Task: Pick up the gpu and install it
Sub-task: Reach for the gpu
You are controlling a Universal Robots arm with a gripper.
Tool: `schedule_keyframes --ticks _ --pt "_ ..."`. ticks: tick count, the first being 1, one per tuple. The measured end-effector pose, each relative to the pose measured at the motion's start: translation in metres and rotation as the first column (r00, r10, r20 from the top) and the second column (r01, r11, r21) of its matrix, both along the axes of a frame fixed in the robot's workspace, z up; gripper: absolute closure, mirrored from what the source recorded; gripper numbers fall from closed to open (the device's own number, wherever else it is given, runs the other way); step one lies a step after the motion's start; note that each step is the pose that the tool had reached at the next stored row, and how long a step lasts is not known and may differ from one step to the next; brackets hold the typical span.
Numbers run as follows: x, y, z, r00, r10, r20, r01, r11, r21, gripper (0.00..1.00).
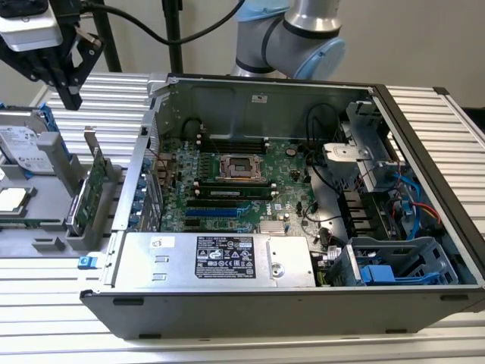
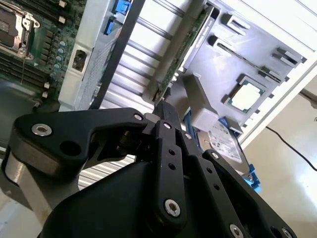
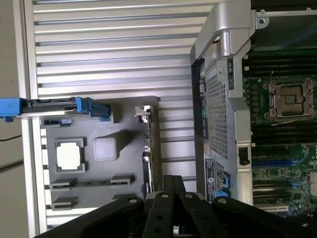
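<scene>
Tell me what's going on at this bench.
The robot arm's gripper hangs above the gray parts tray on the exterior view's left. The gpu stands upright in a slot of that tray, apart from the gripper and outside the open computer case. It has not been picked up or installed. The motherboard lies exposed inside the case.

The arm [image 1: 292, 34] has rounded silver-grey joints with pale blue caps. A thick black cable [image 1: 140, 23] leads to a white block [image 1: 30, 26] at the wrist. The claw [image 2: 162, 108] is matte black, built of rounded linked bars pinned with small silver screws [image 2: 41, 130].
</scene>
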State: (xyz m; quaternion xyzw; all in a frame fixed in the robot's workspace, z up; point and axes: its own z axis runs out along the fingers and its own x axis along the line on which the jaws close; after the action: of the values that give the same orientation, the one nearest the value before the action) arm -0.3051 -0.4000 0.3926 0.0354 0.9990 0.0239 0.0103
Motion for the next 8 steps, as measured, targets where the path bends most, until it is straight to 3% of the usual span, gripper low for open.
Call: schedule_keyframes --ticks 8 --pt "-0.0110 0.0000 0.0000 1.0000 0.000 0.0000 0.000 1.0000 0.0000 1.00"
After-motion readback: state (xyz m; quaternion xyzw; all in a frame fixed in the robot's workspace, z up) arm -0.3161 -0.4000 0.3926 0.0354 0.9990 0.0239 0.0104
